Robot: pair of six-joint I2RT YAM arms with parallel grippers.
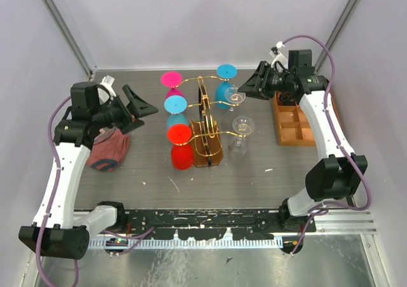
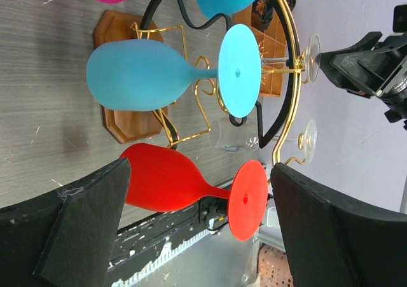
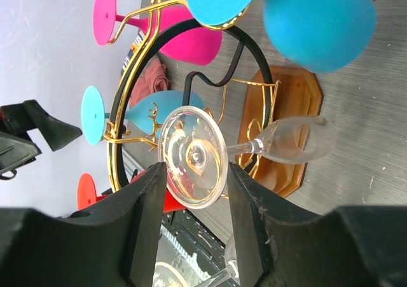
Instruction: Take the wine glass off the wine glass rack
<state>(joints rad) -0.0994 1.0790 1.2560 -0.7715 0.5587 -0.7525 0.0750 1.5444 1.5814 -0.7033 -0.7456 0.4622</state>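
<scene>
The grey wood-grain table (image 1: 152, 172) spreads under both claws. Between the two claws stands the gold wire wine glass rack with scrolled arms on a brown base (image 1: 206, 125). Behind the right claw (image 3: 196, 172), under its wrist, lies the compartmented orange-brown wooden tray (image 1: 299, 142). Below the left claw (image 2: 200, 172), on the side away from the rack, a crumpled reddish cloth (image 1: 108, 150) rests on the table.

Straight ahead of the left claw, a red wine glass (image 2: 165, 182) and a light blue wine glass (image 2: 137, 74) hang from the rack by their feet; this claw's fingers are spread wide, touching neither.

The clear wine glass (image 3: 296, 140) hangs on the rack's side facing the right claw. Its round foot sits just ahead of that claw's parted fingers (image 3: 143, 217). Whether they touch it I cannot tell.
</scene>
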